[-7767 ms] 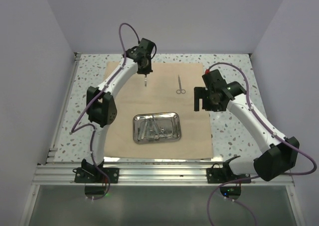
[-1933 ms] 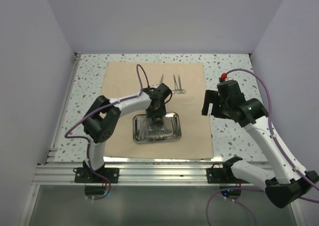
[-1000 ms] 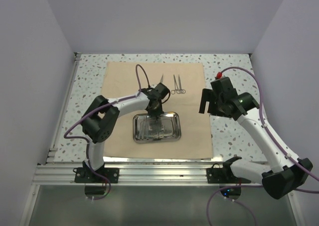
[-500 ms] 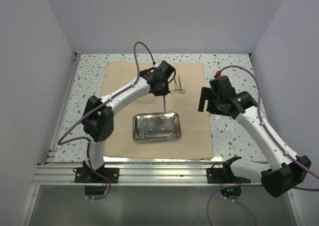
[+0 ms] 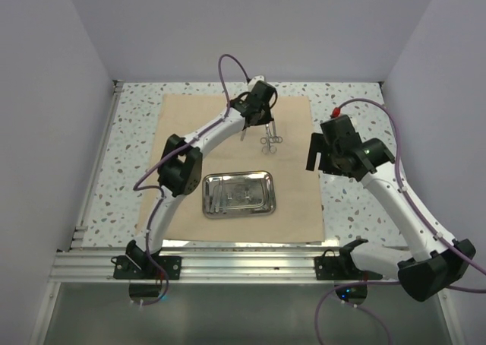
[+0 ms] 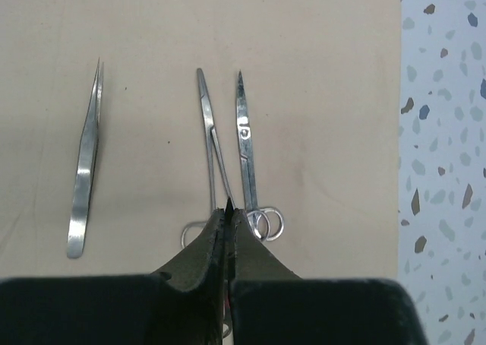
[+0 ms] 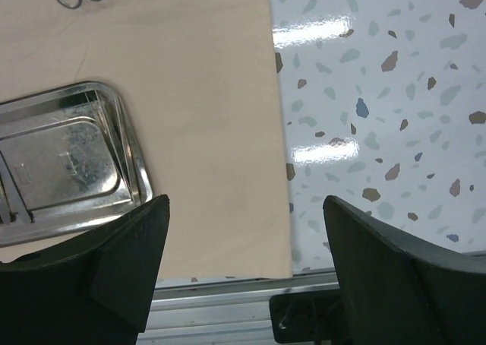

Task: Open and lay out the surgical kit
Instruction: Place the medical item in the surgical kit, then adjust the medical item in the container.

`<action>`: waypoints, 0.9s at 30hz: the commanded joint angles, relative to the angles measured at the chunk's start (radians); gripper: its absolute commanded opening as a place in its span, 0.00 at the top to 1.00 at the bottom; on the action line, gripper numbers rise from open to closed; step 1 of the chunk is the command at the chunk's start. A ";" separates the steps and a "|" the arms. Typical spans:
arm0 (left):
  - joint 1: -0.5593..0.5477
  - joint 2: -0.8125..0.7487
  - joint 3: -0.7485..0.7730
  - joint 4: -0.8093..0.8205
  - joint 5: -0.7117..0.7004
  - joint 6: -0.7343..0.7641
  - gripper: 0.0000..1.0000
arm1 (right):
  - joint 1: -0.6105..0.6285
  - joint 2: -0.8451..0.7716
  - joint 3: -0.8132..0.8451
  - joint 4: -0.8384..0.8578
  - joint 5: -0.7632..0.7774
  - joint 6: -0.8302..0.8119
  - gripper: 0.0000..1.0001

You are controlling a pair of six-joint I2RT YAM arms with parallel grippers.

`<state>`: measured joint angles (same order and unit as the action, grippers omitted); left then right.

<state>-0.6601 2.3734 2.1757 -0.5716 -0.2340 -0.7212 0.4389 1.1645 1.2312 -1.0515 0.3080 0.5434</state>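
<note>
Tan cloth wrap (image 5: 292, 185) spread on table (image 5: 133, 132); steel tray (image 5: 238, 194) lower centre. Left tool (image 6: 228, 210) clamped on forceps (image 6: 206, 109), between tweezers (image 6: 85, 170) and scissors (image 6: 243, 140), upper centre. Right tool (image 7: 244, 208) wide, empty, over wrap's right edge.

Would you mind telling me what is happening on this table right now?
The tan cloth wrap is spread flat, with the steel tray on it. The left hand is shut on a slim ring-handled instrument at the cloth's far part, between the tweezers and a pair of scissors lying there. The right hand hangs open and empty over the cloth's right edge. A few slim pieces appear to lie in the tray.
</note>
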 commanded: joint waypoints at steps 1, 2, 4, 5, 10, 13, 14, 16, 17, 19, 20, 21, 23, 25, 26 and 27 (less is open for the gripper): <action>0.016 0.046 0.064 0.209 0.013 0.011 1.00 | 0.003 -0.032 0.042 -0.054 0.040 0.016 0.15; 0.016 0.056 0.070 0.272 0.013 0.016 1.00 | 0.004 -0.032 0.039 -0.057 0.039 0.016 0.15; 0.014 0.098 0.097 0.314 0.002 0.029 1.00 | 0.003 -0.032 0.037 -0.074 0.045 0.023 0.15; 0.016 0.115 0.142 0.331 -0.002 0.034 1.00 | 0.003 -0.034 0.037 -0.079 0.048 0.024 0.15; 0.023 0.172 0.188 0.403 0.016 0.059 0.74 | 0.004 -0.032 0.045 -0.087 0.057 0.030 0.15; 0.030 0.149 0.170 0.423 0.024 0.057 0.29 | 0.001 -0.017 0.048 -0.076 0.046 0.036 0.16; 0.030 0.138 0.153 0.421 0.021 0.058 0.20 | 0.004 -0.014 0.048 -0.071 0.045 0.038 0.16; 0.033 0.087 0.125 0.415 0.016 0.078 0.05 | 0.003 -0.002 0.047 -0.047 0.036 0.039 0.16; 0.036 0.043 0.092 0.406 0.013 0.081 0.04 | 0.004 0.003 0.048 -0.039 0.034 0.040 0.16; 0.040 -0.008 0.035 0.363 0.018 0.092 0.05 | 0.004 0.011 0.045 -0.013 0.008 0.038 0.16; 0.039 -0.064 0.015 0.343 0.022 0.097 0.06 | 0.003 0.012 0.042 -0.004 -0.003 0.038 0.17; 0.039 -0.092 -0.003 0.314 0.033 0.100 0.08 | 0.003 0.014 0.036 0.005 -0.010 0.036 0.17; 0.033 -0.191 -0.097 0.231 0.056 0.097 0.15 | 0.003 0.012 0.028 0.031 -0.021 0.036 0.17; 0.018 -0.264 -0.237 0.152 0.050 0.082 0.19 | 0.003 0.006 0.007 0.060 -0.030 0.036 0.17; 0.011 -0.329 -0.288 0.124 0.058 0.065 0.20 | 0.004 0.003 -0.001 0.070 -0.033 0.038 0.17; 0.005 -0.357 -0.336 0.101 0.067 0.059 0.24 | 0.004 0.000 -0.019 0.079 -0.038 0.039 0.17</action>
<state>-0.6334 2.1727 1.9400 -0.3561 -0.1898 -0.6525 0.4385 1.1778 1.2358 -1.0397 0.2928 0.5663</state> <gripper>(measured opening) 0.778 0.832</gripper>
